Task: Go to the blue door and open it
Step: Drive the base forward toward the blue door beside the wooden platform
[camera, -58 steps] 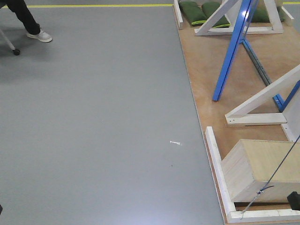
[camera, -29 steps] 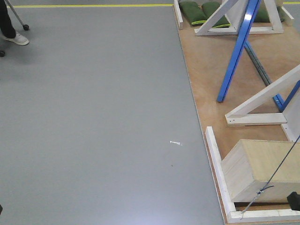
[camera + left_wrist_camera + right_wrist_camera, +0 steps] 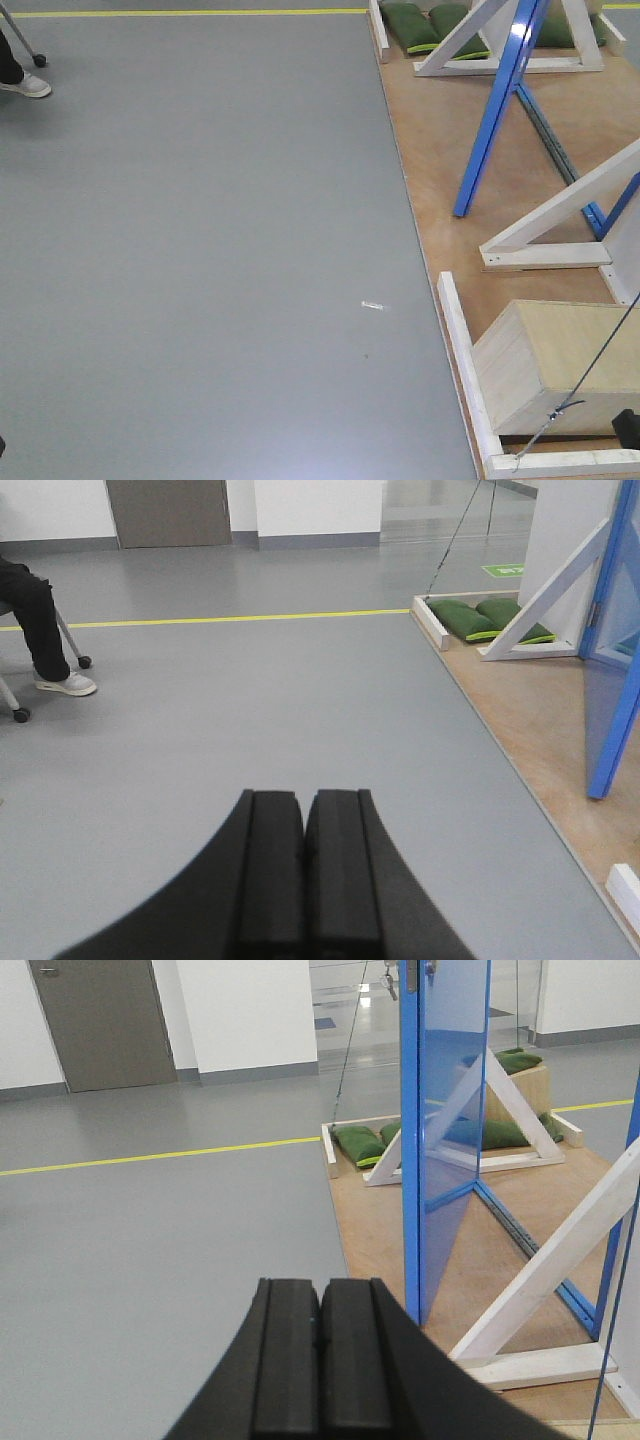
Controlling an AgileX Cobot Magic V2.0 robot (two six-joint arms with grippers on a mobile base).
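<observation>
The blue door stands on a plywood platform at the right, seen nearly edge-on in the front view. In the right wrist view the blue door is a glossy panel just ahead and to the right, with metal hardware at its top edge. It also shows at the far right of the left wrist view. My left gripper is shut and empty over grey floor. My right gripper is shut and empty, short of the door's near edge.
White wooden braces and a plywood box stand on the platform's near right. Green sandbags lie at its far end. A thin cable crosses the box. A seated person's foot and a yellow floor line are at far left.
The door's lower edge swung slightly right, then back left. The person's foot and chair caster moved left toward the frame edge. My grippers' earlier state is not shown.
</observation>
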